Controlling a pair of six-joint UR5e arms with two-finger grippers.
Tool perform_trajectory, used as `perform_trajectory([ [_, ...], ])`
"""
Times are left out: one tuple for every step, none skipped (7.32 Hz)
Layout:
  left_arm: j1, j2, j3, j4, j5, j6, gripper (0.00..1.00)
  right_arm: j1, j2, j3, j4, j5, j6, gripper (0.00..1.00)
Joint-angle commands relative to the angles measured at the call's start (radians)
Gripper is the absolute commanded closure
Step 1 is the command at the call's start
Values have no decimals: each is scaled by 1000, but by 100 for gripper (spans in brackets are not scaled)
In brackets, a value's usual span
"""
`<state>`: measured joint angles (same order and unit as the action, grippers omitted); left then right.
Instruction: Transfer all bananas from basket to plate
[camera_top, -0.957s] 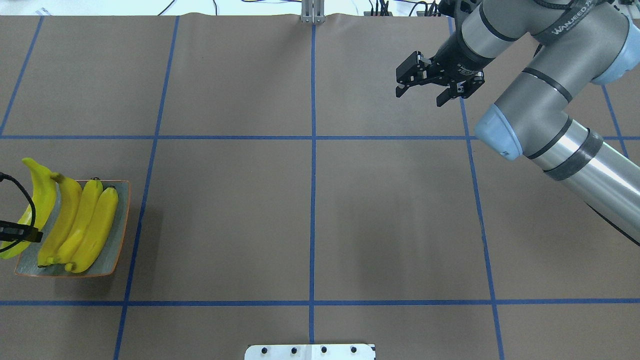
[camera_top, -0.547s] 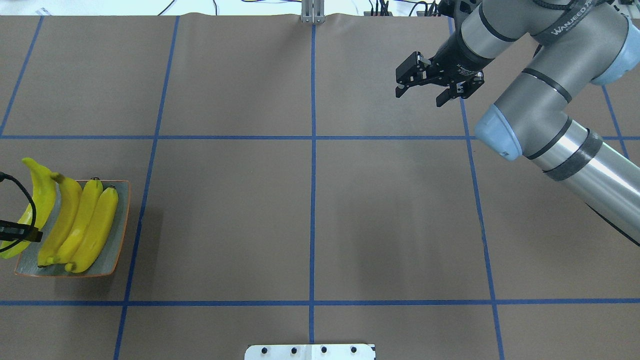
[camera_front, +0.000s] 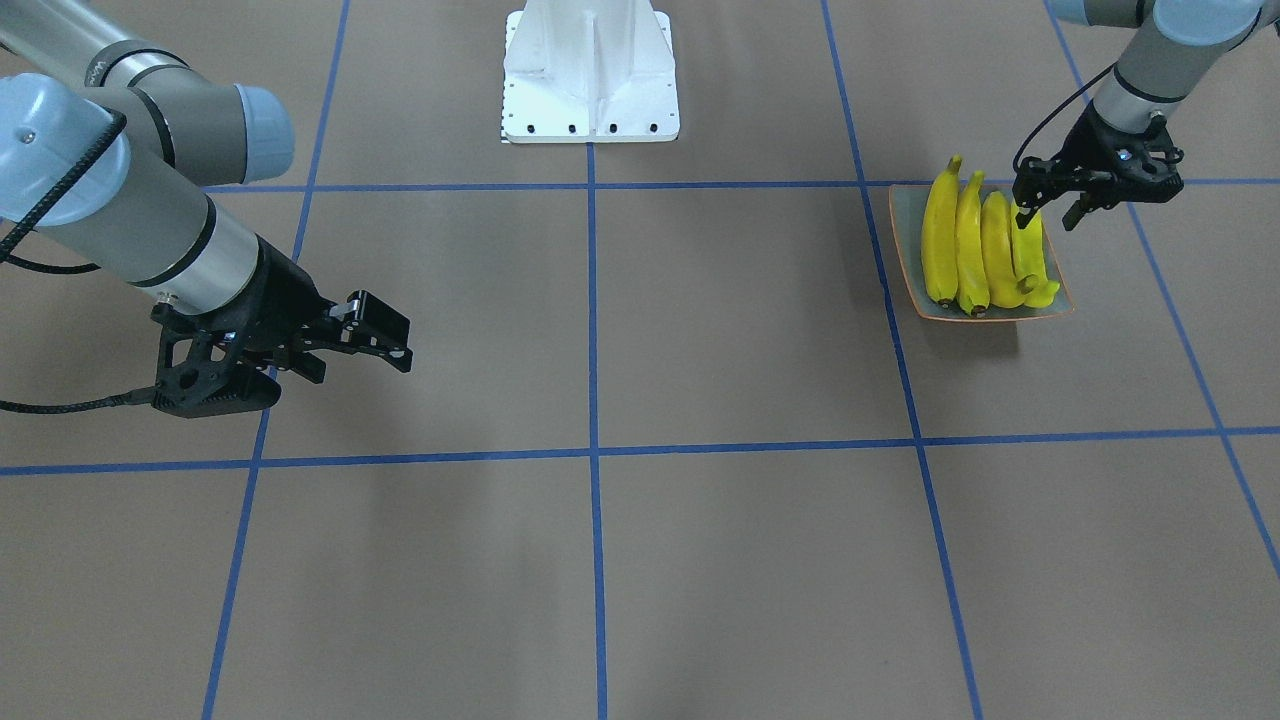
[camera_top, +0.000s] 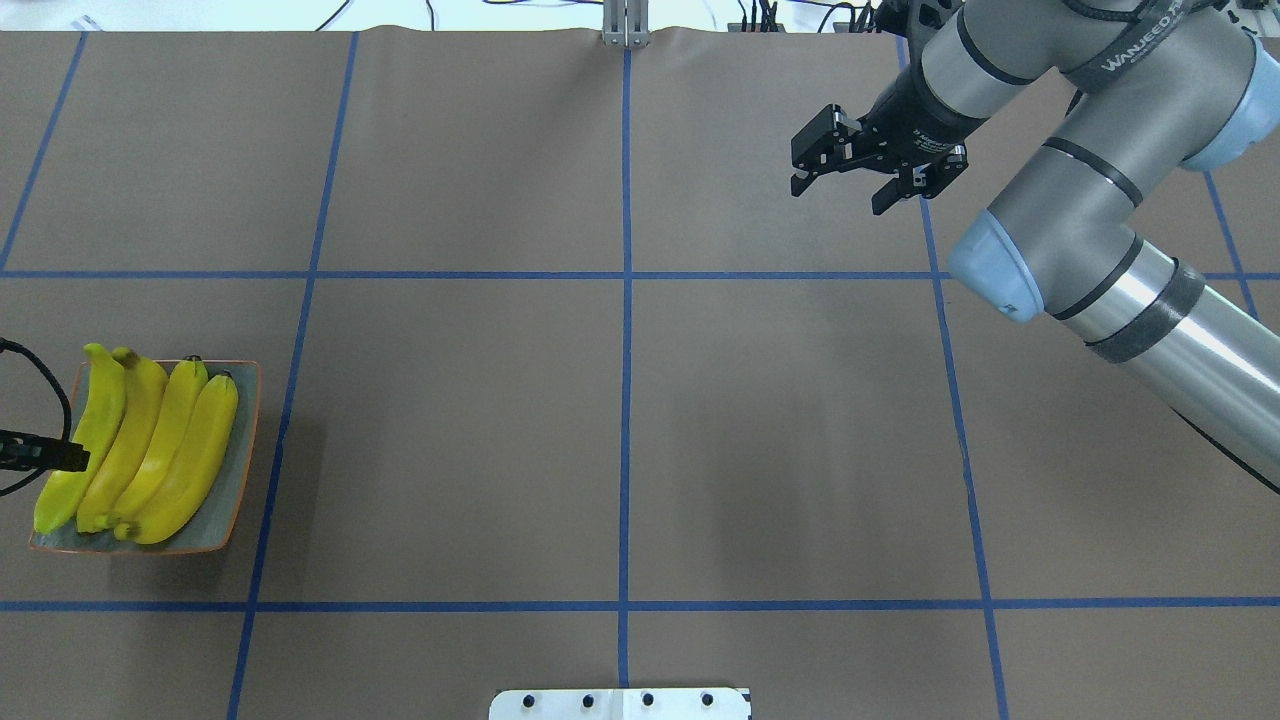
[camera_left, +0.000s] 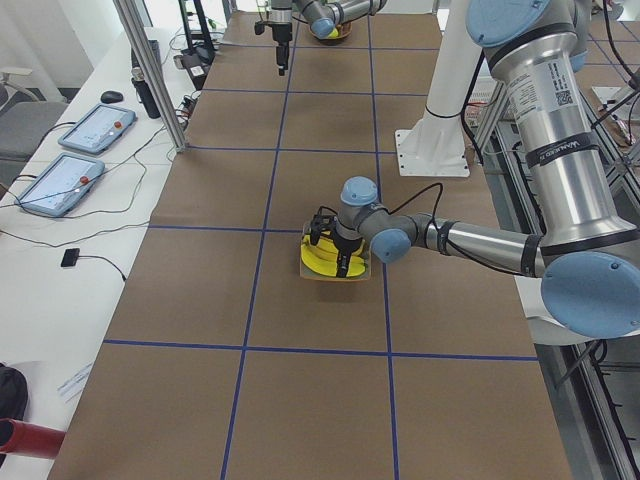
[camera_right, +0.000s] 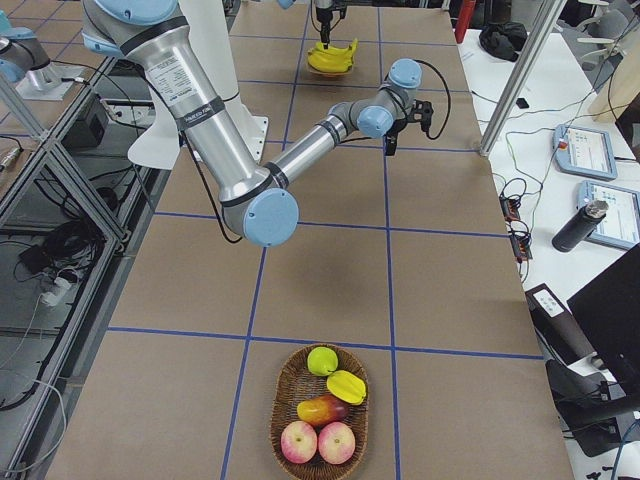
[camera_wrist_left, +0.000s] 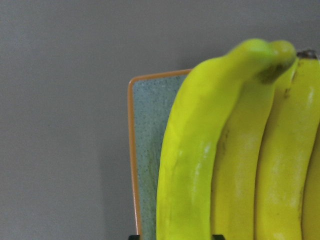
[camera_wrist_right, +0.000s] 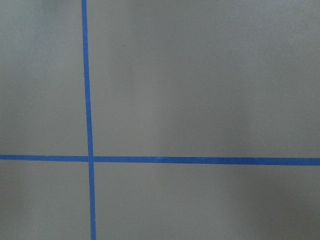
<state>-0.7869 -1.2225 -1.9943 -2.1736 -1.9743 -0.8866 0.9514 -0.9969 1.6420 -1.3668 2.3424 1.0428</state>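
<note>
Four bananas (camera_top: 150, 450) side by side on the plate (camera_top: 232, 480), near the surface's left end. None visible in the basket (camera_right: 283, 385), only other fruit. Left gripper (camera_front: 1045, 213) jaws apart, straddling the outermost banana (camera_wrist_left: 190, 165) without clamping it. Lift straight up, jaws kept wide, to avoid dragging it over the rim. Only the neighbouring bananas close enough to knock. Right gripper (camera_top: 840, 195) well apart, jaws spread, empty.

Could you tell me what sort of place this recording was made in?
Most likely a robotics lab: a table gridded with blue tape, and two tablets on a side bench.
</note>
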Motion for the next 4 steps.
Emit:
perform_trajectory([
  [0, -12, 0, 0, 22, -2, 1, 0, 1, -1, 0, 0, -3, 0],
  [-3, -40, -6, 0, 14, -2, 1, 12, -2, -1, -2, 0, -6, 0],
  [-11, -58, -8, 3, -10, -2, 1, 35, -18, 2, -2, 2, -18, 0],
  [-61, -99, -12, 53, -70, -2, 1, 59, -31, 2, -5, 6, -29, 0],
])
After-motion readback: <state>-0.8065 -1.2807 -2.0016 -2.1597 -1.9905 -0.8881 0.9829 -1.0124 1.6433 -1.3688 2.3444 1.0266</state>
